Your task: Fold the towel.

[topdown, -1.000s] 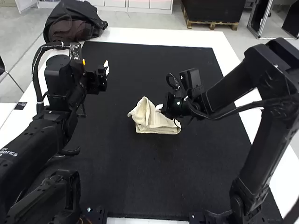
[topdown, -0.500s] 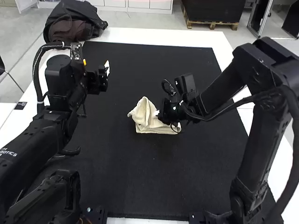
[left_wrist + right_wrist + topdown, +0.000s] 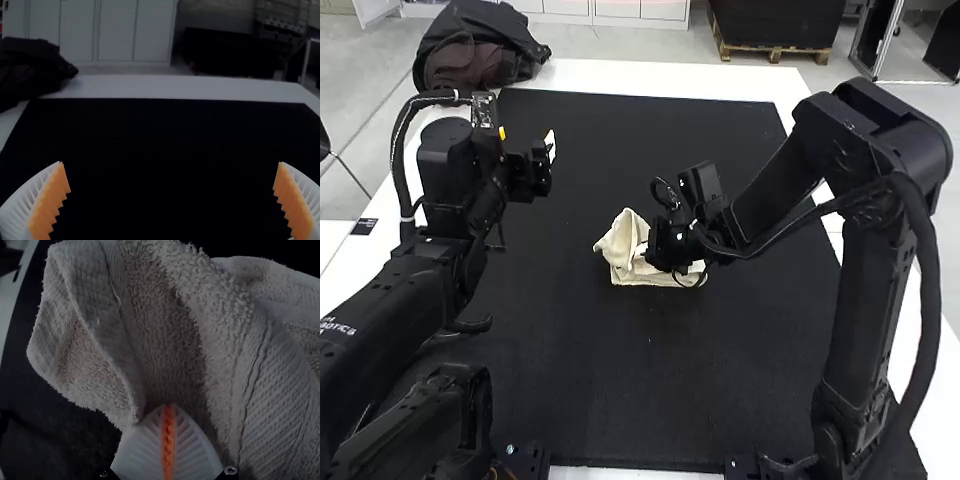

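Note:
Near the middle of the mat in the high view, the cream towel [image 3: 623,241] lies bunched, with a raised peak at its left and a flatter folded part to the right. My right gripper [image 3: 642,247] is low at the towel, just right of that peak. The right wrist view has the towel [image 3: 155,315] in loose ridges, and my right gripper [image 3: 169,406] shut against it, pads together with no cloth visible between them. My left gripper [image 3: 548,147] is held away from the towel, to its upper left. It stands wide open in its wrist view [image 3: 171,163].
A black mat [image 3: 620,380] covers most of the white table [image 3: 650,75]. A dark bag [image 3: 480,55] sits at the table's far left corner. The right arm's forearm crosses the mat's right side.
My right gripper has moved left along the towel toward the raised peak, its arm swinging inward. The towel's peak looks the same, and the left arm has stayed still.

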